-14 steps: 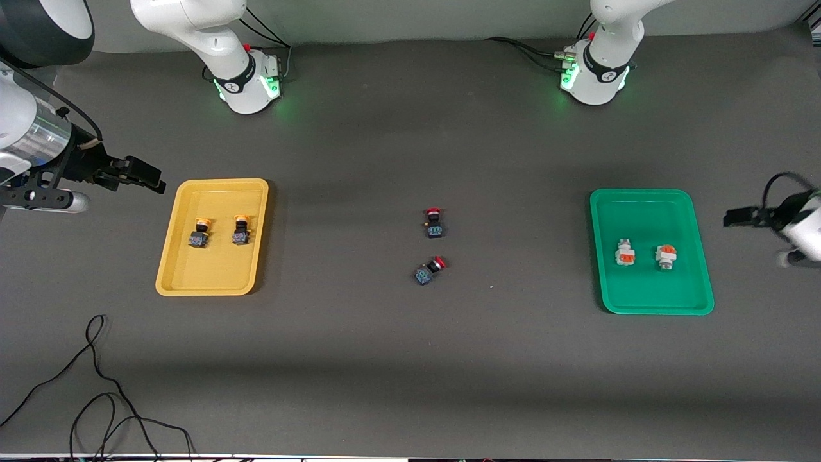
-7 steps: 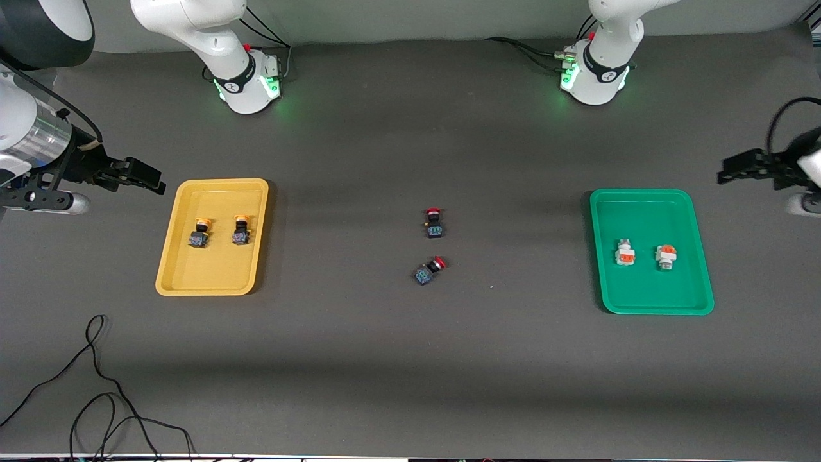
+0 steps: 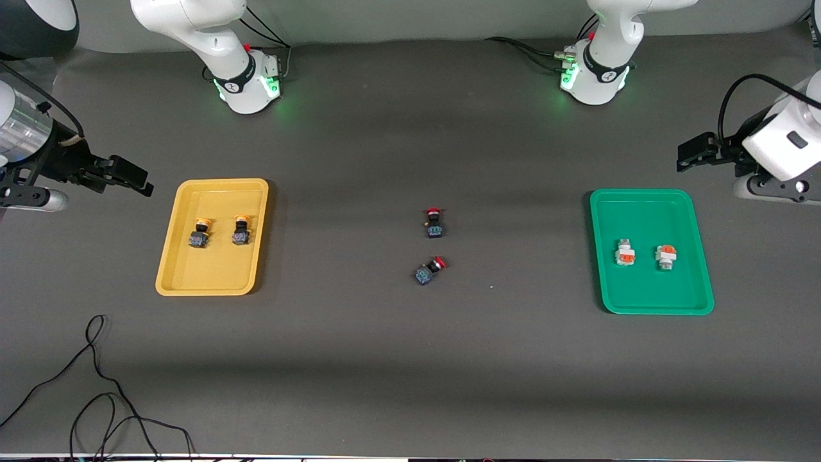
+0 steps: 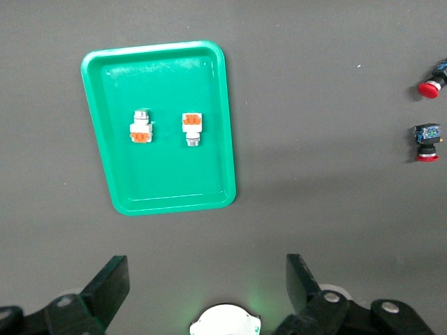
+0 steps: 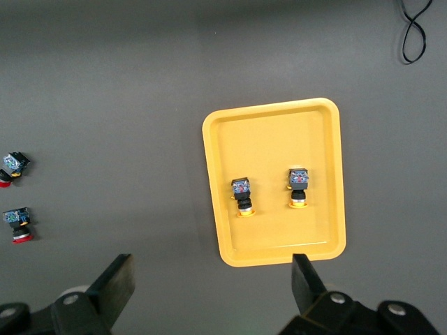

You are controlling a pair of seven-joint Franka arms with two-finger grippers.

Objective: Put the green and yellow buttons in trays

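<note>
1. The table [image 3: 410,359] carries two trays, well apart, one toward each arm's end.
2. The green tray [image 3: 641,295] lies toward the left arm's end; the yellow tray [image 3: 211,279] lies toward the right arm's end.
3. The left gripper [image 3: 689,154] hangs in the air over bare table beside the green tray, fingers spread wide and holding nothing; its wrist view looks down on the tray [image 4: 167,188].
4. The right gripper [image 3: 131,176] hangs over bare table beside the yellow tray, fingers likewise spread and empty; its wrist view shows that tray [image 5: 272,241].
5. Two white buttons [image 3: 625,253] [image 3: 666,256] with orange blocks lie side by side in the green tray, apart from each other.
6. Two yellow-capped buttons [image 3: 199,233] [image 3: 241,231] lie side by side in the yellow tray, apart, caps pointing toward the robots.
7. Two red-capped switches [image 3: 434,223] [image 3: 428,271] lie on the table midway between the trays, near one another, the second nearer the front camera and tilted.
8. A black cable [image 3: 96,385] lies looped on the table, nearer the front camera than the yellow tray.
</note>
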